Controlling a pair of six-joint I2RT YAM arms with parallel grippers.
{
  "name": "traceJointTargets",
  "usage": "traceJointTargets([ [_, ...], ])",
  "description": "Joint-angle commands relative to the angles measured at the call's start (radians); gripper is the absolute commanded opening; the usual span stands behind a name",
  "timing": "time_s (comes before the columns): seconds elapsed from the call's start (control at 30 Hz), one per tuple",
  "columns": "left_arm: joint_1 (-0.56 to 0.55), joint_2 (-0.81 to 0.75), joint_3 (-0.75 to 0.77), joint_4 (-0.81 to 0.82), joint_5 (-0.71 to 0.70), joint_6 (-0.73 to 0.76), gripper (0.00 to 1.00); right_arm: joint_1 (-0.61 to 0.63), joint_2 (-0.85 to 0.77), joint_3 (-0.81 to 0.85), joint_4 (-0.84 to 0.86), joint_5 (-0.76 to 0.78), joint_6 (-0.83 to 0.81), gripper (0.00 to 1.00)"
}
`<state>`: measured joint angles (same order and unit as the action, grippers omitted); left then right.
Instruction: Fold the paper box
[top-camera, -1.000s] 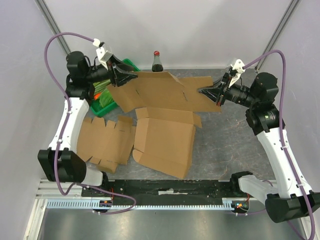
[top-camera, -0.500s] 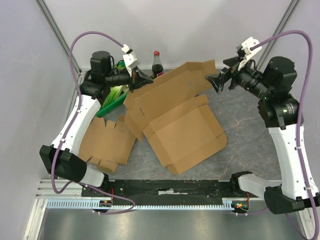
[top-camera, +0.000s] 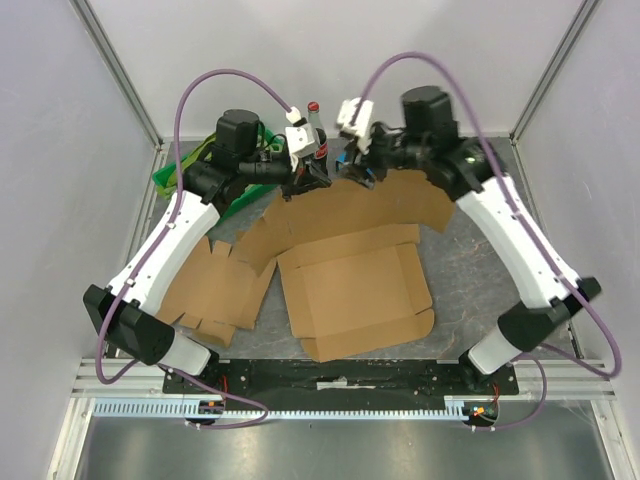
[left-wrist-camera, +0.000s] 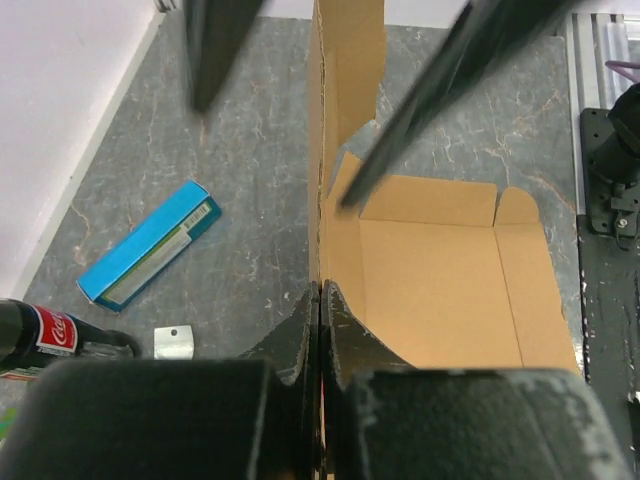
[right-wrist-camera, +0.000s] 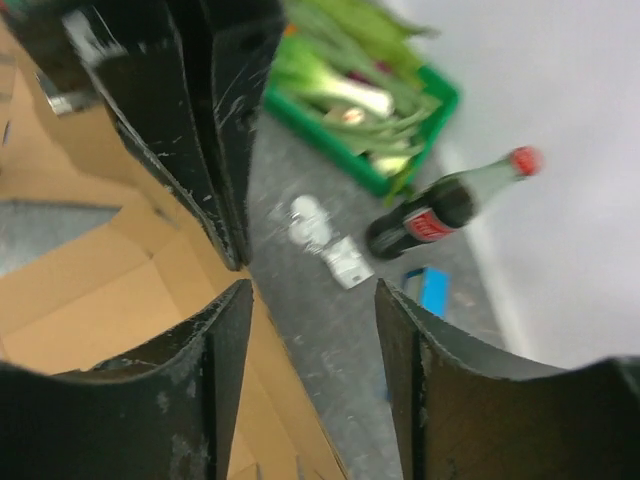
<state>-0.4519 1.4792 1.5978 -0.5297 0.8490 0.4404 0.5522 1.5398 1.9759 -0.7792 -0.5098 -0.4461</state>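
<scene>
My left gripper (left-wrist-camera: 320, 300) is clenched on the thin edge of the rear panel (top-camera: 390, 200) of the paper box (top-camera: 360, 290). The grip sits just on the near side of the cola bottle (top-camera: 313, 108), and the panel is raised there. My right gripper (right-wrist-camera: 312, 300) hangs just beside it, equally close in front of the bottle, with its jaws apart and nothing between them. The rest of the box lies opened out on the table (top-camera: 470, 280), farther toward me from the bottle, with its base and side flaps spread flat.

I judge this an early step: lifting the rear panel. Next, my right gripper should close on that same panel's edge so it takes the panel over as my left gripper lets go, before the side flaps are turned in. A flat cardboard stack (top-camera: 210, 290) lies nearer me and left of the bottle.
</scene>
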Motion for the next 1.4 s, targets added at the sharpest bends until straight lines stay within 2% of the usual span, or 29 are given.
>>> traceJointTargets([
  [0.0,-0.018,0.001,0.056,-0.029,-0.030,0.067,0.02,0.055,0.046,-0.012,-0.109,0.042,-0.128,0.55],
  [0.23,-0.031,-0.002,0.062,-0.052,-0.045,0.095,0.02,0.058,0.068,-0.077,-0.098,0.031,-0.143,0.42],
  [0.27,-0.033,0.000,0.063,-0.053,-0.041,0.095,0.02,0.058,0.074,-0.081,-0.097,0.030,-0.141,0.34],
  [0.43,-0.034,-0.013,0.042,-0.029,-0.028,0.093,0.02,0.057,0.057,-0.163,-0.081,0.025,-0.148,0.20],
  [0.53,-0.034,-0.017,0.027,-0.004,-0.033,0.089,0.02,0.037,0.016,-0.225,-0.036,0.011,-0.116,0.00],
  [0.6,-0.028,-0.026,0.002,0.064,-0.066,0.038,0.05,0.009,-0.013,-0.285,0.033,0.010,-0.083,0.00],
  [0.63,-0.021,-0.057,-0.019,0.110,-0.073,-0.041,0.19,-0.001,-0.044,-0.307,0.053,-0.007,-0.047,0.00],
  [0.67,-0.008,-0.078,-0.086,0.163,-0.086,-0.096,0.29,-0.015,-0.062,-0.333,0.114,-0.001,-0.019,0.00],
  [0.7,0.017,-0.109,-0.134,0.324,-0.120,-0.167,0.37,-0.046,-0.079,-0.391,0.139,-0.004,0.004,0.00],
  [0.73,0.027,-0.137,-0.180,0.380,-0.167,-0.277,0.58,-0.063,-0.116,-0.419,0.162,-0.019,0.023,0.00],
  [0.77,0.033,-0.199,-0.255,0.428,-0.262,-0.316,0.69,-0.077,-0.131,-0.443,0.191,-0.021,0.050,0.00],
  [0.83,0.036,-0.256,-0.323,0.522,-0.408,-0.429,0.71,-0.097,-0.158,-0.485,0.195,-0.012,0.061,0.00],
  [0.87,0.036,-0.299,-0.370,0.527,-0.545,-0.486,0.72,-0.100,-0.165,-0.506,0.196,-0.013,0.066,0.00],
  [0.97,0.038,-0.330,-0.442,0.514,-0.745,-0.542,0.67,-0.110,-0.185,-0.531,0.205,-0.013,0.075,0.00],
  [1.03,0.039,-0.309,-0.455,0.502,-0.749,-0.530,0.66,-0.115,-0.188,-0.534,0.205,-0.016,0.078,0.00],
  [1.07,0.038,-0.294,-0.449,0.490,-0.682,-0.517,0.67,-0.115,-0.188,-0.537,0.204,-0.009,0.078,0.00],
  [1.13,0.036,-0.252,-0.449,0.488,-0.640,-0.485,0.69,-0.121,-0.182,-0.535,0.207,-0.007,0.083,0.00],
  [1.23,0.035,-0.232,-0.466,0.517,-0.685,-0.442,0.69,-0.126,-0.176,-0.531,0.205,-0.007,0.087,0.00],
  [1.37,0.035,-0.226,-0.470,0.525,-0.641,-0.365,0.64,-0.126,-0.170,-0.526,0.204,-0.009,0.089,0.00],
])
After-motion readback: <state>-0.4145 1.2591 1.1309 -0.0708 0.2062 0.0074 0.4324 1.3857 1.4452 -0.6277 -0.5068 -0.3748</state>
